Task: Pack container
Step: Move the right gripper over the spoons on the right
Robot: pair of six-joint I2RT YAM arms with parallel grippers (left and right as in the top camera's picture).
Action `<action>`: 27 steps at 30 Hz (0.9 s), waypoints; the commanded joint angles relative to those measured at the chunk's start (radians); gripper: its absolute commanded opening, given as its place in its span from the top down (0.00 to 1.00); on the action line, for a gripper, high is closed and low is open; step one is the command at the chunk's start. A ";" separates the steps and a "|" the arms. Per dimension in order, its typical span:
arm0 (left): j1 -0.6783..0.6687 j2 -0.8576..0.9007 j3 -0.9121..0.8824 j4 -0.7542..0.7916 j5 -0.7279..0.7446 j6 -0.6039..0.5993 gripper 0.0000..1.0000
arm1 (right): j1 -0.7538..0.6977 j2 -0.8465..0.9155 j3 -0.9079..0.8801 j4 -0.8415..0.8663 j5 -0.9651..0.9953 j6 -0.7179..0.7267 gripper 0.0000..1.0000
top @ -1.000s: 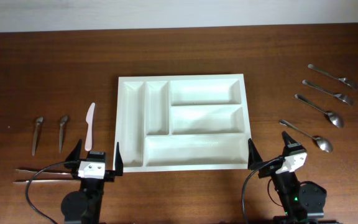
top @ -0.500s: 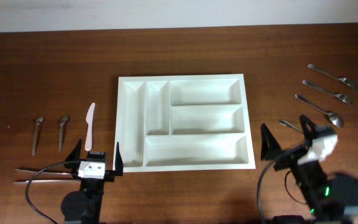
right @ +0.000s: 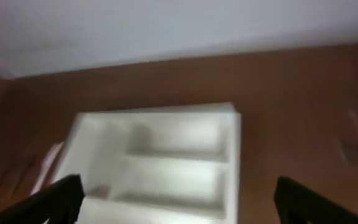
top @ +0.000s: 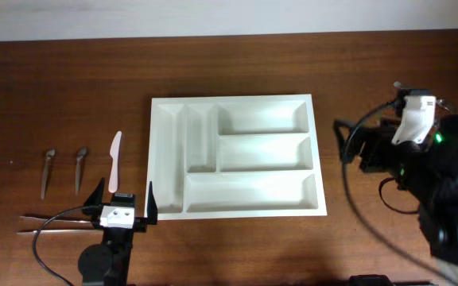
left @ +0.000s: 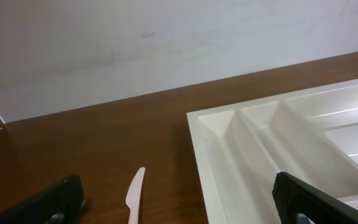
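Overhead, you see the container (top: 237,172) mid-table, its five compartments showing only white plastic. Left wrist: your left gripper (left: 176,190) gapes wide at the container's near-left corner, beside a white knife (left: 133,198). Right wrist, blurred: your right gripper (right: 179,186) is spread wide, holding nothing.

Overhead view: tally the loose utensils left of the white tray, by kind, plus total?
Short grey metal spoons: 2
White plastic knife: 1
Thin metal sticks: 2
Total left of the white plastic cutlery tray: 5
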 commanded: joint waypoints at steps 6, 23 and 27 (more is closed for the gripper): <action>0.006 -0.007 -0.009 0.002 -0.007 0.016 0.01 | -0.135 0.116 0.093 -0.090 0.358 0.449 0.01; 0.006 -0.007 -0.009 0.002 -0.007 0.016 0.01 | -0.502 0.351 0.093 -0.319 0.248 0.950 0.01; 0.006 -0.007 -0.009 0.002 -0.007 0.016 0.01 | -0.561 0.437 0.093 -0.322 0.176 0.934 0.01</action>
